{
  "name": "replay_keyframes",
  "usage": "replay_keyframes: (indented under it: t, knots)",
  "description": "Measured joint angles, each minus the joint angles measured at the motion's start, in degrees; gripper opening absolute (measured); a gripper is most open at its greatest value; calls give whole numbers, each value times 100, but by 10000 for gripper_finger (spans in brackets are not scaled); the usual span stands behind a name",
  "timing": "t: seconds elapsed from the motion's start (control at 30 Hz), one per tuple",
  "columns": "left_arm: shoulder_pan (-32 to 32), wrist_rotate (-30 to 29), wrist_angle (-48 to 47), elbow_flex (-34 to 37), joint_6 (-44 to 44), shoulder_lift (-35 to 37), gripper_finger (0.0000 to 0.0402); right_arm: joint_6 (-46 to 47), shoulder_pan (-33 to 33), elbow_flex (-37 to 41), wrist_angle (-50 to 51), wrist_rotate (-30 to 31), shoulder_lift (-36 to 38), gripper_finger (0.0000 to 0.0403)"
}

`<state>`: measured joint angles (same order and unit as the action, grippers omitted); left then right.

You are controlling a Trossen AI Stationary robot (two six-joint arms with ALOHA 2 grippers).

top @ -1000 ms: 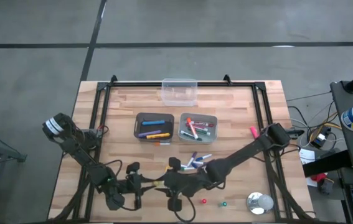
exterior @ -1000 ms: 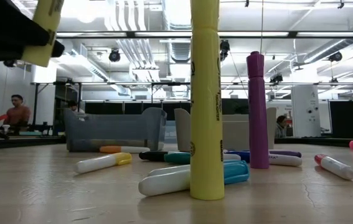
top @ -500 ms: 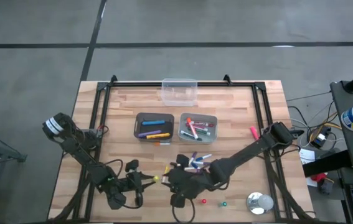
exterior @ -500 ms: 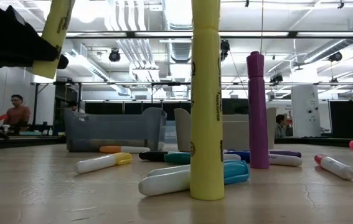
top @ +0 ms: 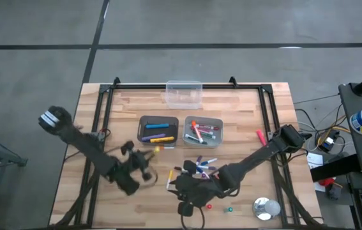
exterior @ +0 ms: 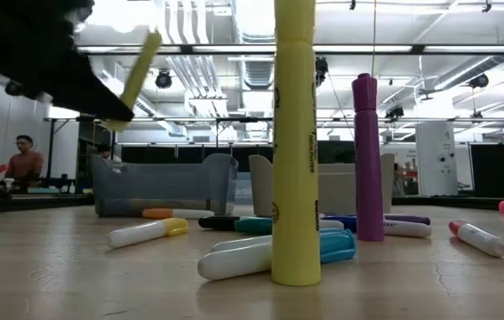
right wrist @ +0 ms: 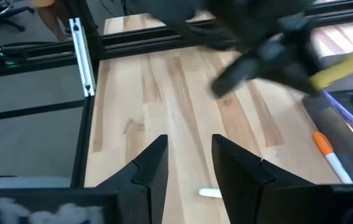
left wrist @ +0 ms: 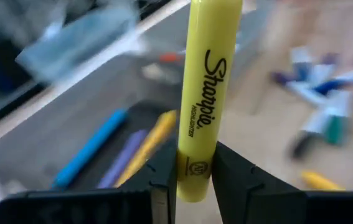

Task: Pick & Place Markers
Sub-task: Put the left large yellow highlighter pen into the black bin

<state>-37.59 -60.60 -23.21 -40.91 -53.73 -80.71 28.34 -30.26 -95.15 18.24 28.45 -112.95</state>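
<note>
My left gripper [top: 145, 158] [left wrist: 193, 180] is shut on a yellow highlighter [left wrist: 208, 81] just in front of the left grey bin [top: 158, 130], which holds blue, purple and yellow markers. The right grey bin [top: 203, 131] holds several more. A loose pile of markers [top: 201, 166] lies on the table in front of the bins. Another yellow highlighter [exterior: 294, 142] and a purple marker [exterior: 367, 160] stand upright on their ends. My right gripper [top: 178, 185] [right wrist: 188, 165] is open beside the standing yellow one [top: 170, 177], with nothing between its fingers. My left gripper pinches the highlighter's lower end [left wrist: 193, 167] between its two fingers. The barrel sticks up from the fingertips, across the way they point. The highlighter is lifted clear of the table and slants upward [exterior: 138, 71] toward the left bin.
A clear plastic box [top: 184, 94] stands at the far edge. A silver tape roll [top: 266, 207] and small red [top: 209, 206] and green [top: 230, 208] caps lie near the front right. A pink marker [top: 259, 135] lies at the right. Black frame rails [top: 104, 121] run along the table's sides.
My left gripper has swung from the table's near edge toward the left bin, carrying the yellow highlighter clear of the table. The highlighter has tipped from nearly upright to a slant toward the bin.
</note>
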Motion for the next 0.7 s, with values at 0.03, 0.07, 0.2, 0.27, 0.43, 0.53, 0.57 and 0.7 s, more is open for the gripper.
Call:
replay_keyframes:
  t: [0.03, 0.07, 0.2, 0.27, 0.43, 0.53, 0.57, 0.7]
  knots:
    - [228, 245, -301, -2, -171, 148, 73, 1, 0, 0, 2, 0, 0, 116]
    - [467, 510, -557, -2, -279, 271, 73, 2, 3, 0, 2, 0, 0, 115]
    - [1453, 1480, -910, -2, 66, 637, 74, 0, 15, 0, 1, 4, 0, 111]
    - [1858, 1787, -888, -15, 640, 710, 74, -7, 11, 0, 0, 4, 0, 109]
    - [2521, 2155, -804, -22, 1216, 722, 74, -17, 9, 0, 2, -2, 0, 112]
    - [2721, 2400, -816, -22, 1519, 704, 81, -20, 11, 0, 1, -2, 0, 114]
    - [2754, 2495, -812, -22, 1581, 704, 87, -20, 11, 0, 2, -1, 0, 114]
    - [2779, 2704, -806, -34, 1621, 704, 125, -18, 11, 0, 4, -4, 0, 110]
